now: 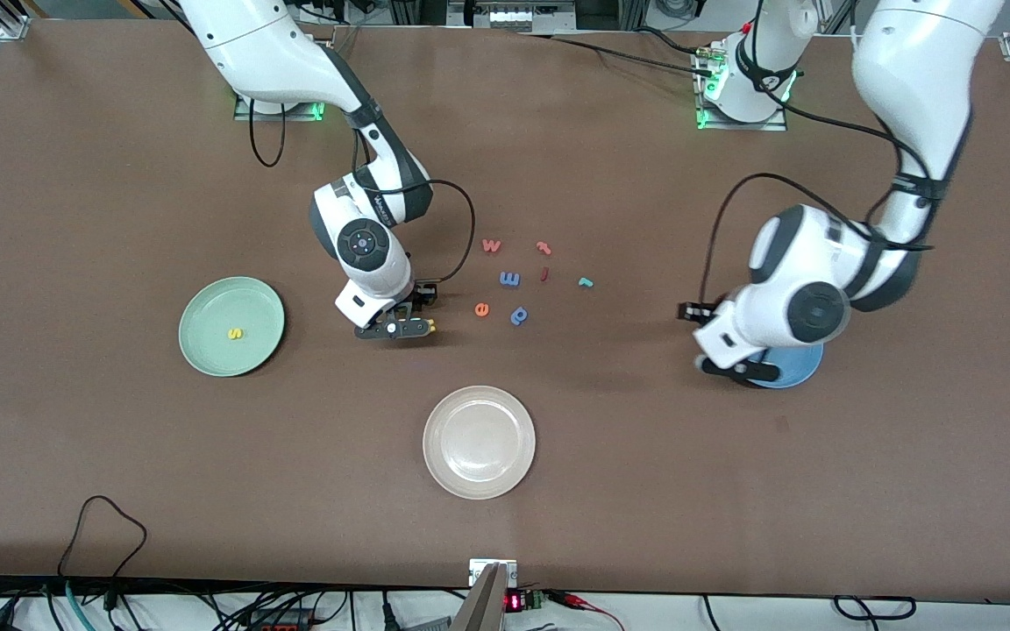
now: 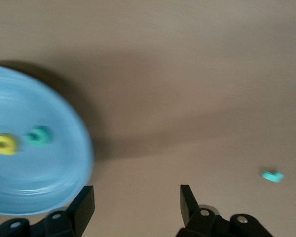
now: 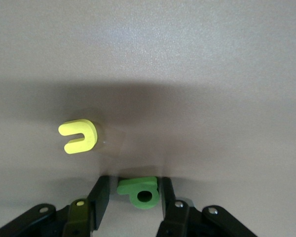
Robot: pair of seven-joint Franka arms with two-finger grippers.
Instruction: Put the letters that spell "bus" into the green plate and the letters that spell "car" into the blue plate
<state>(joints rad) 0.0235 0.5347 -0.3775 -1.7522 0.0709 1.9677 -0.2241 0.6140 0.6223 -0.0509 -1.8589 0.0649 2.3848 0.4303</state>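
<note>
Fingers of my right hand (image 3: 130, 207) stand on either side of the green b (image 3: 139, 191), not yet pinching it low over the worktop (image 1: 119, 491), the yellow u (image 3: 79, 136) just beside it; both belong with the s (image 1: 234, 333) on the green plate (image 1: 207, 350). My left hand (image 2: 137, 203) is open by the blue plate's (image 2: 64, 182) rim, where the a (image 2: 3, 143) and c (image 2: 38, 136) already lie. The teal r (image 1: 586, 282) waits among the spare letters.

glossy white arms, dark grey joints, black cables, green-lit bases, black end effectors
</note>
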